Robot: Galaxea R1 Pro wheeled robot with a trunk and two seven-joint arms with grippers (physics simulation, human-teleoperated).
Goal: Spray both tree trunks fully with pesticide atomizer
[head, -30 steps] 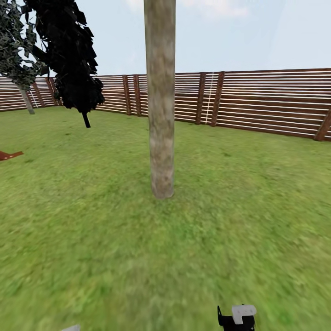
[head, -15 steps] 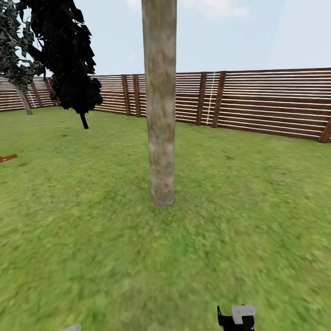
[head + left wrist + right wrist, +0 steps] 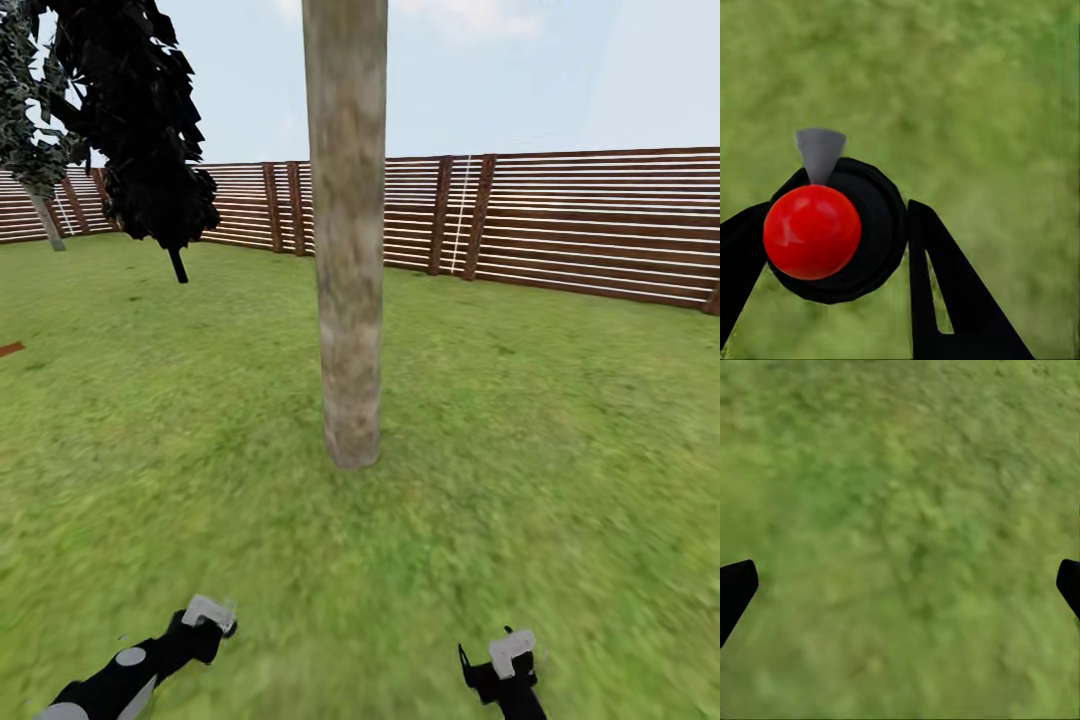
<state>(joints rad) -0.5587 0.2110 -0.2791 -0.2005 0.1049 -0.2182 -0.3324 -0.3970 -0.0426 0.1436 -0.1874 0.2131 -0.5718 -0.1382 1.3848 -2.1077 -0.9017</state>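
A thick, pale mottled tree trunk [image 3: 347, 250] rises from the grass floor [image 3: 520, 480] straight ahead, and its crown is cut off by the frame. Far to the left, near the fence, stands a second pale-trunked tree [image 3: 45, 222]. In the left wrist view my left gripper [image 3: 840, 214] is shut on the pesticide atomizer [image 3: 874, 225]. The bottle is seen from above as a dark round body with a red ball and a grey nozzle tip. My left gripper [image 3: 205, 615] is low at the left and my right gripper [image 3: 500, 665] low at the right. The right gripper [image 3: 904, 585] is open over bare grass.
A narrow black cypress-like tree [image 3: 150, 130] stands at the back left. A red-brown slatted fence [image 3: 590, 225] closes off the lawn behind the trunk. A small red-brown object [image 3: 10, 348] lies at the left edge. Open grass surrounds the trunk.
The view has moved closer to the trunk, which looks larger. My left arm has come up into view at the bottom left, and the right gripper sits slightly higher.
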